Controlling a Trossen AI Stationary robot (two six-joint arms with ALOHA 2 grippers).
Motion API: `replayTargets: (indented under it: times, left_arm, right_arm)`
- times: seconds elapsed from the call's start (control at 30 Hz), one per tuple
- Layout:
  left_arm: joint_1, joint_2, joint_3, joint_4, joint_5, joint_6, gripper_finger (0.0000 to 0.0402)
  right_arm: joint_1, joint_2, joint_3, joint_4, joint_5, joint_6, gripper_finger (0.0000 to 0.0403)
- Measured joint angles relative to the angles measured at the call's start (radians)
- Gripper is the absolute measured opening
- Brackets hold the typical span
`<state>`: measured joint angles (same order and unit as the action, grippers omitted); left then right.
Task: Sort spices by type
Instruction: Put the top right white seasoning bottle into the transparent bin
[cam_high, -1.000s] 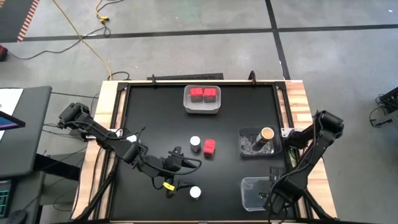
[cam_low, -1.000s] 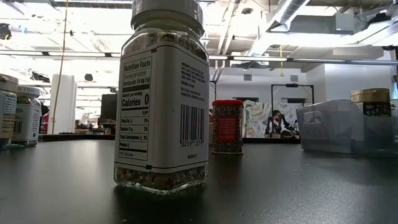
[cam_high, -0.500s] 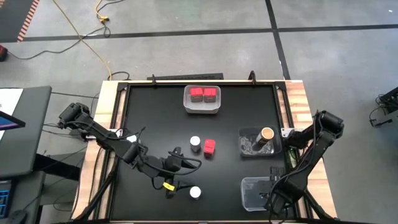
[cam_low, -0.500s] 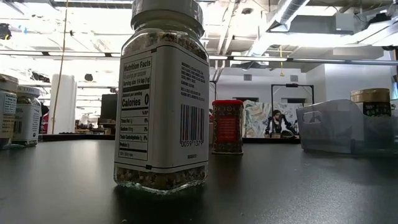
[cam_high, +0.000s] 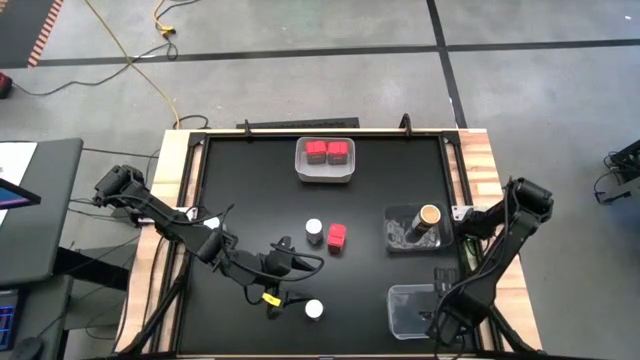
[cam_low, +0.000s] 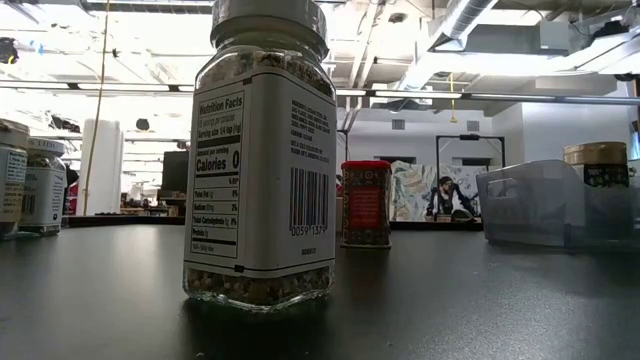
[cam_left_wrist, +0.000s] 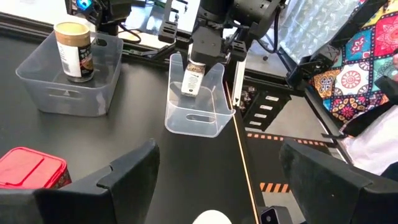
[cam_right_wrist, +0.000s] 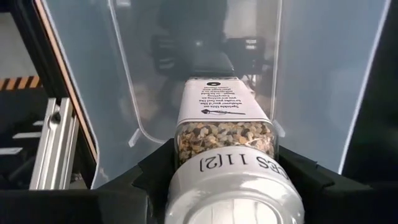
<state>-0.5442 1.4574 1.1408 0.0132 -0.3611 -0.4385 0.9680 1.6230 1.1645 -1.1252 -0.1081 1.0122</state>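
1. Right gripper (cam_left_wrist: 198, 73) hung over the clear bin (cam_left_wrist: 198, 115) at the counter's (cam_high: 260, 190) near right corner, jaws clamped on a white-lidded jar (cam_right_wrist: 225, 134).
2. Left gripper (cam_high: 283, 283) waited, jaws parted and empty, beside another white-lidded jar (cam_high: 314, 309).
3. Red box (cam_high: 337, 236) stood mid-counter.

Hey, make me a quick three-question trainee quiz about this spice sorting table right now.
1. True or false: the right gripper holds a jar over the clear bin.
2. How many red boxes lie in the white bin?
3. Which sits in the bin holding the brown jar? A) a second jar B) a red box C) nothing else I can make out

Key
1. True
2. Two
3. C

The left gripper waits open near a loose jar.
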Motion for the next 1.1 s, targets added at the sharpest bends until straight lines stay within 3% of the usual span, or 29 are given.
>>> replayTargets:
  times: [0.63, 1.1]
  left_arm:
    - [0.000, 0.000, 0.000, 0.000, 0.000, 0.000, 0.0318]
    - [0.000, 0.000, 0.000, 0.000, 0.000, -0.001, 0.0318]
  right_arm:
    - [0.001, 0.000, 0.000, -0.047, 0.042, -0.027, 0.0236]
    - [0.001, 0.000, 0.000, -0.049, 0.046, -0.026, 0.0261]
